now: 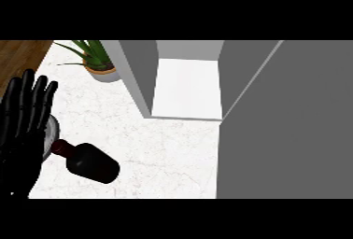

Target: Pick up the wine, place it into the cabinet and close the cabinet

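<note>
The wine bottle [88,162] is standing upright just right of the left hand [21,140]. Its fingers [29,91] are standing straight, holding nothing.

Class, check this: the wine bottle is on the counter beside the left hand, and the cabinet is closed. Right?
No. The head view shows the cabinet open, its door swung aside and its white inside showing. The wine bottle is indeed on the counter beside the left hand.
</note>
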Controlling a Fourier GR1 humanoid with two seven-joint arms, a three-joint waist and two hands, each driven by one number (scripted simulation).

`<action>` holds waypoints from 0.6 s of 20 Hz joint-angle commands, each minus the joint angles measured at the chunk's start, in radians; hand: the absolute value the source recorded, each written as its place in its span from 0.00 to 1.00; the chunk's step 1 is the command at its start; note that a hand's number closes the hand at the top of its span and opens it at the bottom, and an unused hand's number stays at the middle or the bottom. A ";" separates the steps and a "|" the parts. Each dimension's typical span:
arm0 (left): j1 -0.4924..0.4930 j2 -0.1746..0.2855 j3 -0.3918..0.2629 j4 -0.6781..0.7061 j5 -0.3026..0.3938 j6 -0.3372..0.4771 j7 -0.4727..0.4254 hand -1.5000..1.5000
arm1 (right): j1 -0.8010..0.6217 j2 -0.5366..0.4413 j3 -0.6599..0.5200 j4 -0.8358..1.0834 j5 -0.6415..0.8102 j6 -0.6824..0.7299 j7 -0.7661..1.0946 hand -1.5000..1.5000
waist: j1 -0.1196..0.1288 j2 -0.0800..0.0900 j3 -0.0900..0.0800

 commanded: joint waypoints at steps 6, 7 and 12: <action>-0.051 0.045 -0.186 0.084 0.350 -0.339 0.107 0.00 | 0.073 0.030 0.037 -0.066 -0.009 -0.002 0.003 0.00 | -0.092 -0.033 0.022; -0.002 0.012 -0.246 0.110 0.398 -0.329 0.202 0.00 | 0.078 -0.002 0.145 -0.026 -0.103 0.140 0.041 0.00 | -0.073 -0.025 0.024; 0.013 0.085 -0.220 -0.037 0.645 -0.326 0.430 0.00 | 0.234 -0.042 0.188 -0.234 -0.179 0.187 0.133 0.00 | -0.060 -0.044 0.024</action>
